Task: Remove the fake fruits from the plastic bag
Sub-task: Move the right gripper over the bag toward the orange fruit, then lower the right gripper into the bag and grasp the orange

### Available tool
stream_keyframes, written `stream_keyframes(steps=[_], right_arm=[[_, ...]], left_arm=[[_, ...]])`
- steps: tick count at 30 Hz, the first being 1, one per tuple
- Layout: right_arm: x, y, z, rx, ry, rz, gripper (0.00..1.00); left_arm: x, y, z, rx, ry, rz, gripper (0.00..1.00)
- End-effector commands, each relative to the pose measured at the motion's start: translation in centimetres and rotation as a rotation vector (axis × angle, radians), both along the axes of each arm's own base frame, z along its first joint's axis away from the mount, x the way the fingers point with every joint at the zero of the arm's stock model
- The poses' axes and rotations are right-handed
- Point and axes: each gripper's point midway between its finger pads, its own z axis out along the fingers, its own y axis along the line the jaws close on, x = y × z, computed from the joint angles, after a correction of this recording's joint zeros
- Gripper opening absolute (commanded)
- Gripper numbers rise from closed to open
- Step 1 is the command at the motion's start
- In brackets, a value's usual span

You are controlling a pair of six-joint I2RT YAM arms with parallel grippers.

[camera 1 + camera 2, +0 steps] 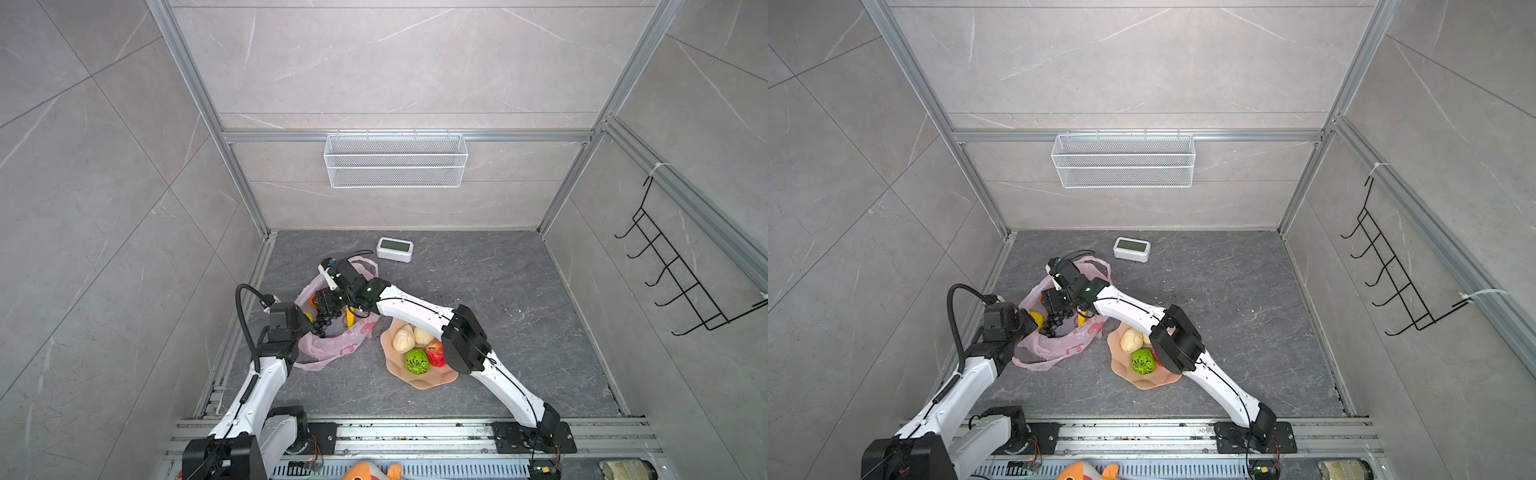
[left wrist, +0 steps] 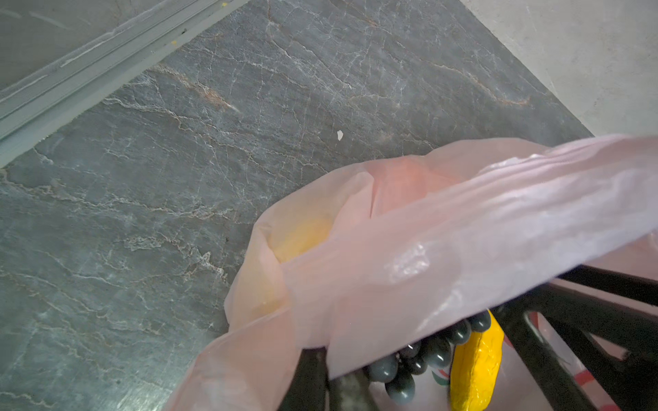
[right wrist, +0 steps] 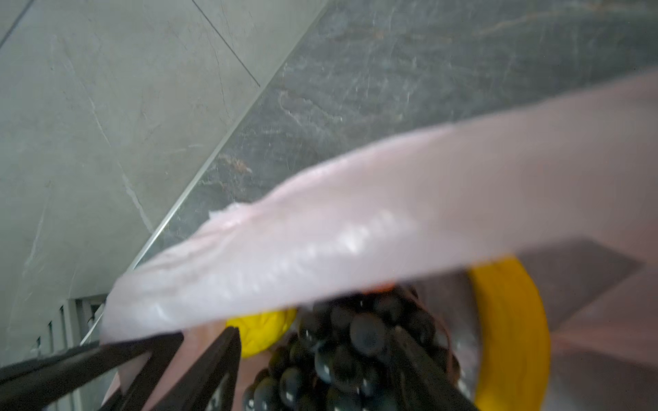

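**Both claws at the bag**

The plastic bag [image 1: 332, 347] is lying open near the left edge of the worktop [image 1: 478, 291], the left claw [image 2: 325, 366] pinching its rim. Inside, the grape bunch [image 3: 356, 341] is stretching toward the front edge, the banana [image 1: 350, 316] standing nearly on end, a lemon [image 3: 263, 329] beside. The right claw [image 3: 315, 330] is straddling that bunch; squeezing or not, I cannot tell. The peach bowl [image 1: 432, 380] is holding two beige lumps [image 1: 403, 338], a green bumpy fruit [image 1: 417, 361] and a red apple [image 1: 435, 352].
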Motion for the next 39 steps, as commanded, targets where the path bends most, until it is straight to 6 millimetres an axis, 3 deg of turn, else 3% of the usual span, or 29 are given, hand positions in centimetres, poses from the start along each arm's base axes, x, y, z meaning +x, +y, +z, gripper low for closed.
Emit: stream_keyframes(steps=[1, 4, 15, 20, 24, 33, 39], right_arm=[[0.3, -0.3, -2.3, -0.118, -0.055, 0.043, 0.69], [1.1, -0.3, -3.3, -0.143, -0.085, 0.05, 0.7], [3.2, 0.1, -3.4, -0.142, -0.206, 0.034, 0.84], [3.1, 0.7, -4.7, -0.129, -0.196, 0.052, 0.84], [3.5, 1.0, -4.4, -0.093, -0.188, 0.034, 0.81], [2.4, 1.4, -6.3, -0.069, -0.084, 0.03, 0.78], [1.0, 2.1, -6.5, -0.074, -0.082, 0.073, 0.8]], left_arm=[[1.8, 0.2, 1.9, -0.049, -0.054, 0.013, 0.0], [2.1, 0.5, 2.1, -0.065, -0.061, 0.021, 0.0], [1.1, -0.3, 1.4, -0.11, -0.056, 0.003, 0.0], [0.3, -0.8, 0.9, -0.146, -0.053, 0.004, 0.0], [-0.7, -1.4, 0.7, -0.188, -0.056, 0.0, 0.0], [-4.5, -2.5, 0.8, -0.257, -0.047, -0.003, 0.0], [-5.6, -3.1, -0.1, -0.303, -0.03, 0.002, 0.0]])
